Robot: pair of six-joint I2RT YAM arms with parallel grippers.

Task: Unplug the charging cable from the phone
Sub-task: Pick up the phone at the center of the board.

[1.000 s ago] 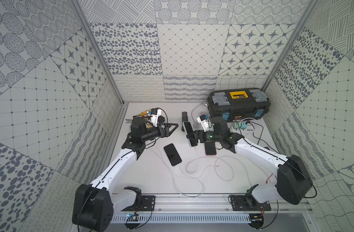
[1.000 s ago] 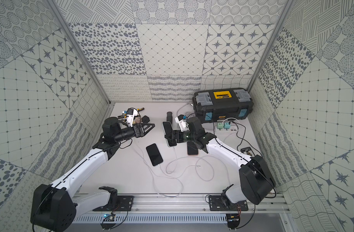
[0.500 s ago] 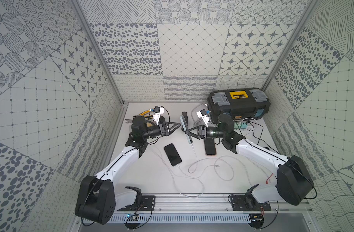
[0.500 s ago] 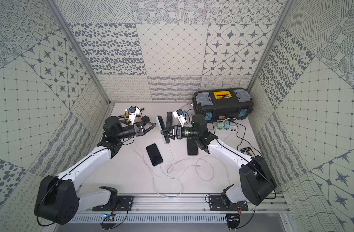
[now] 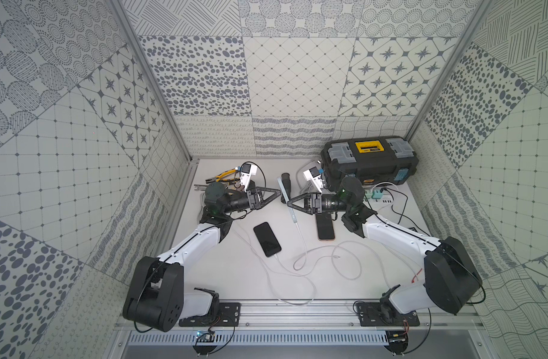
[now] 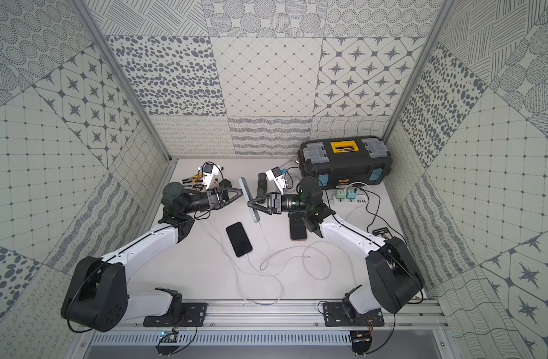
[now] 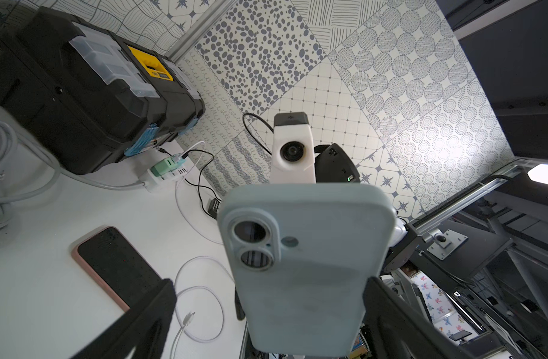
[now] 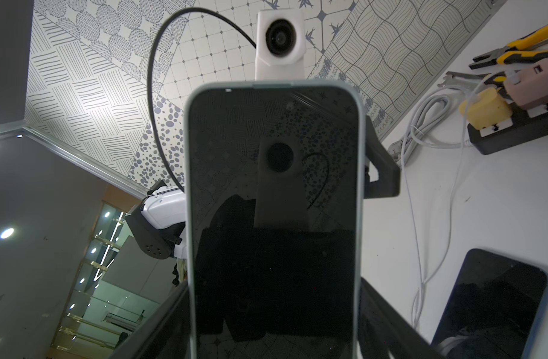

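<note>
Pre-unplug step: right gripper [image 5: 289,203] grasps the pale-blue phone [image 5: 285,199] by its edges, upright above mid-desk [image 5: 229,279], charging cable [image 5: 301,236] plugged into its lower end; left gripper [image 5: 275,195], spread wide beside it, likely must pinch the plug next.

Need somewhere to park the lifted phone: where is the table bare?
Bare: table front-left, between left arm and white cables; also front-right, between those cables and the rail. Crowded: the middle, with black phone, pink-cased phone and cables; toolbox, power strip and pliers along the back.
</note>
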